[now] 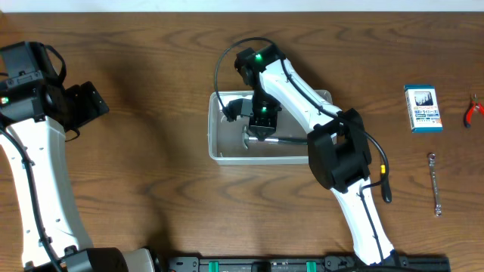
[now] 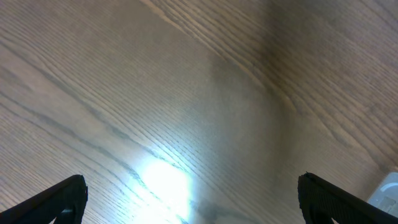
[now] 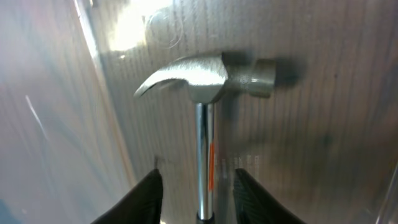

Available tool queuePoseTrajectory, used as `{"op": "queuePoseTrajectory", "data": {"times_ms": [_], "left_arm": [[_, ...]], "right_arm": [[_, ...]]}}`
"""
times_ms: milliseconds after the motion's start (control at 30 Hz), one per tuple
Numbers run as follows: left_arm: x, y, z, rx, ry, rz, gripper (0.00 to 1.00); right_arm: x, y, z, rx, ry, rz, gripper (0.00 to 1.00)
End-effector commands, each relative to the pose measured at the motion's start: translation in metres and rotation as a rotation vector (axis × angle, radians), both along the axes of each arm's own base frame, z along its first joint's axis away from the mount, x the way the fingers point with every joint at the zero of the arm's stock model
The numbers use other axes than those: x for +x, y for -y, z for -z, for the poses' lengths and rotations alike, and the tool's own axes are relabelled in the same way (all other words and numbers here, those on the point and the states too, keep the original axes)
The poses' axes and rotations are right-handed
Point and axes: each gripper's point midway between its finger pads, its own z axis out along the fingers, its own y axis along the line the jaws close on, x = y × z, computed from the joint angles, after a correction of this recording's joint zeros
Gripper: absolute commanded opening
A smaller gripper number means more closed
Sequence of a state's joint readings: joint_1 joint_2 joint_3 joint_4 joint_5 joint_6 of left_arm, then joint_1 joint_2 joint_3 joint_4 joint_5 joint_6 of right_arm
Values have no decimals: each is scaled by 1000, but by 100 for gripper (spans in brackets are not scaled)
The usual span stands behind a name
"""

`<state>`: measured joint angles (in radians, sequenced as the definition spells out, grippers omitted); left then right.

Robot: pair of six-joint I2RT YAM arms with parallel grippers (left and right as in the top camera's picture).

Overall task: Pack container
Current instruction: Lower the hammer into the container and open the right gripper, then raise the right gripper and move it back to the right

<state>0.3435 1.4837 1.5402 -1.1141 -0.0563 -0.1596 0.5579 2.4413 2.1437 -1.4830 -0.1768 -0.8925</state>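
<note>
The clear plastic container sits mid-table. A steel claw hammer lies flat on its floor; in the right wrist view the hammer has its head away from the camera and its shaft running back between the fingers. My right gripper hangs low inside the container, and this right gripper is open, with a gap on each side of the shaft. My left gripper is far left over bare wood; the left gripper is wide open with nothing in it.
A small blue-and-white box, red-handled pliers and a slim metal wrench lie on the table at the far right. The right arm stretches from the front edge across the container's right half.
</note>
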Motion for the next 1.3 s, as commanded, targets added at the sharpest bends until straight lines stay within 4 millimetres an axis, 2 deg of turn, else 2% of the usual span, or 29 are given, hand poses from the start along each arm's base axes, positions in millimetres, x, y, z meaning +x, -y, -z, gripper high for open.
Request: {"op": "queuePoseTrajectory", "data": {"times_ms": [0,267,467,600,633,667,800,1000,1067,1167,1267], "left_arm": [[1,-3,-8,17,19,-1,98],[0,-3,-8,18,19,-1,98],[1,-3,-8,17,19,-1,98],[1,-3,-8,17,19,-1,98],[1,-3,-8,17,19,-1,98],[1,-3,-8,17,19,-1,98],[1,-3,-8,17,19,-1,98],[1,-3,-8,17,19,-1,98],[1,-3,-8,17,19,-1,98],[1,-3,-8,17,19,-1,98],[1,-3,-8,17,19,-1,98]], "right_arm": [[-3,-4,0,10,-9,3,41],[-8,0,-6,-5,-26,3,53],[-5,6,-21,-23,15,7,73],[-2,6,-45,-4,69,13,82],[0,7,-55,3,94,13,88],[1,8,-63,7,115,13,99],[10,22,-106,-21,259,68,99],[18,59,-180,-24,470,226,99],[20,77,-201,-11,516,308,99],[29,126,-229,-29,591,552,99],[34,185,-246,-39,613,828,99]]}}
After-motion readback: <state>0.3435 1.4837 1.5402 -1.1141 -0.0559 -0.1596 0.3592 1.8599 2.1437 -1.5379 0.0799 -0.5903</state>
